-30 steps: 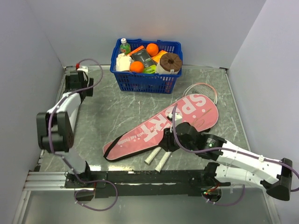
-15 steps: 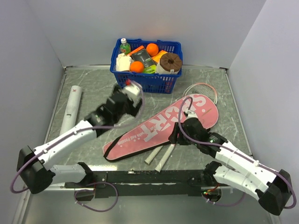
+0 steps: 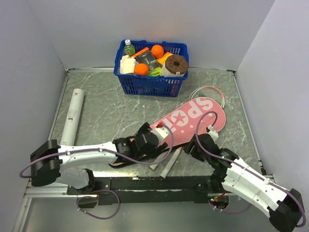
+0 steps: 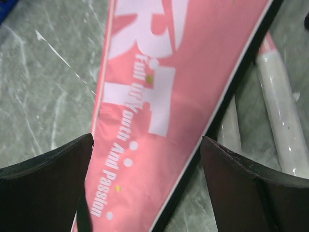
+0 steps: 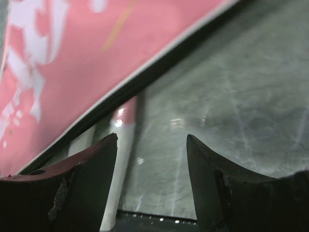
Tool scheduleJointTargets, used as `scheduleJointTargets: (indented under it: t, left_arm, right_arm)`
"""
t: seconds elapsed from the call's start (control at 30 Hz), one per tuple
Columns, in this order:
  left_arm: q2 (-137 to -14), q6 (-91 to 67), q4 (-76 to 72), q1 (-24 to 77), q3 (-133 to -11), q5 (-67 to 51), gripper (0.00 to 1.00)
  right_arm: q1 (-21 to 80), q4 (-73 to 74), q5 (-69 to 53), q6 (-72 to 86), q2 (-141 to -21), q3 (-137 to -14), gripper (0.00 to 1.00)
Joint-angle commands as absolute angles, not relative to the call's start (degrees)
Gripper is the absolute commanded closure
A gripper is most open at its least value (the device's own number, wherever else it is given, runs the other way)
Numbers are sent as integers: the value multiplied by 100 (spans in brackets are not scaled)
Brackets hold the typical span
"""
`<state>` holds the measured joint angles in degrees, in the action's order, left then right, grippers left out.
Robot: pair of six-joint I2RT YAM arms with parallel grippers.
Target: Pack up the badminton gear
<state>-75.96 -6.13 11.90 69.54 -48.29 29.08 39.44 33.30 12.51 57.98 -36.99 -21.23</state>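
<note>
The pink "SPORT" cover (image 3: 193, 118) lies slantwise on the marble table, and a racket head (image 3: 208, 93) pokes out past its far end. White racket handles (image 3: 168, 166) stick out from under its near edge. My left gripper (image 3: 157, 140) hangs open over the cover's narrow half. In the left wrist view its jaws (image 4: 147, 145) straddle the cover (image 4: 159, 96), with the handles (image 4: 280, 106) to the right. My right gripper (image 3: 189, 149) is open just right of the handles. Bare table and part of a white handle show between its fingertips (image 5: 150, 140), beside the cover's black edge (image 5: 120, 92). A long white tube (image 3: 72, 117) lies at the far left.
A blue plastic basket (image 3: 149, 85) of groceries stands at the back centre against the wall. Grey walls close in the table on the left, back and right. The black rail with the arm bases (image 3: 145, 183) runs along the near edge.
My left arm has swung from the back left corner across to the cover's near half, uncovering the tube. My right gripper has opened and come down further to the right.
</note>
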Motion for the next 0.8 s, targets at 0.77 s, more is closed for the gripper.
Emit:
scheduleJointTargets:
  t: [0.77]
  left_arm:
    - [-7084, -519, 44, 7752, -3788, 3586, 3]
  right_arm:
    - [3894, 1109, 3199, 7770, -3945, -1028, 36]
